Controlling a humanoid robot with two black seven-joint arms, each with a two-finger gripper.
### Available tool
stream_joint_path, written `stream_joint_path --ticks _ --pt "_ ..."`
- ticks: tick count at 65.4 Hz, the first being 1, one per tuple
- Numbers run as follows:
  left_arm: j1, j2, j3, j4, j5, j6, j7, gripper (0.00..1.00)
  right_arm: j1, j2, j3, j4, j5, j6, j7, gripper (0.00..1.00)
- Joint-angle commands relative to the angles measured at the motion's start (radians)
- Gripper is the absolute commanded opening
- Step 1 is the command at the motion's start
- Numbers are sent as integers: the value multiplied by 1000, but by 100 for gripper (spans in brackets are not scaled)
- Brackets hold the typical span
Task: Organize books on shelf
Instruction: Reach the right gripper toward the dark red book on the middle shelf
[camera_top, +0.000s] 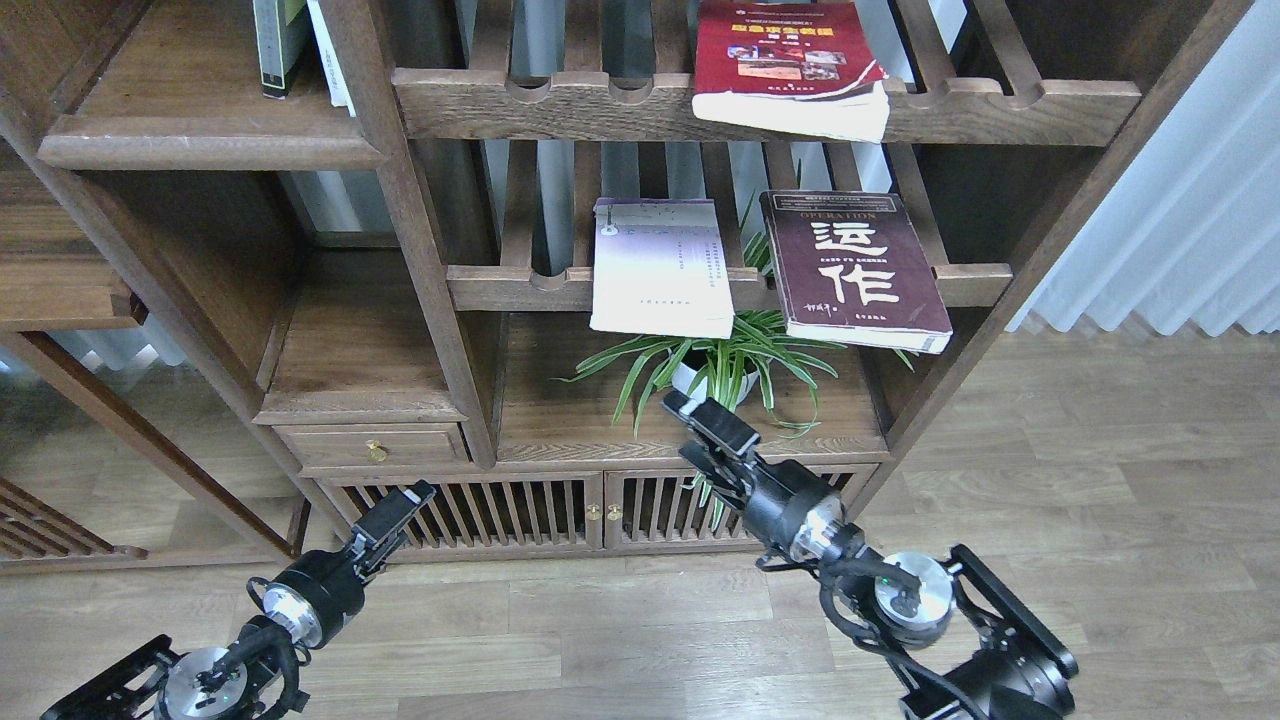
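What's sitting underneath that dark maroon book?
The maroon book lies on a slatted rack, its front corner overhanging. Below it a leafy plant in a white pot stands on a wooden board. The book covers the rack slats beneath it.

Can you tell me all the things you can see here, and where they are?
Red book: one, red with yellow band, upper slatted rack, right.
Pale book: one, lavender-white, lower slatted rack, overhanging the front rail.
Maroon book: one, dark maroon with white characters, lower rack, right of the pale one.
Standing books: a few, pale spines, solid shelf top left.
Plant: one, green, white pot, under the lower rack.
Left tool: black, low left, holding nothing.
Right tool: black, before the plant, holding nothing.
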Motion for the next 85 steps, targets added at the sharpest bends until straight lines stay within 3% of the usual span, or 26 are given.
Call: stream_joint_path --ticks 1,15,27,62,85 --pt "-8 -38 2 1 5 0 6 100 -13 0 2 -2 0 59 0 99" --pt "-6 -47 8 1 12 0 30 100 -5 0 -13 -50 0 104 11 99" --pt "5 -38 7 7 11 0 30 100 -7 0 -38 -129 0 263 11 99" --pt "22 -24 -13 28 8 0 17 100 113 0 -33 -151 2 263 11 99" --pt "32 -18 -24 30 0 0 17 100 219 0 -15 -347 17 263 31 99"
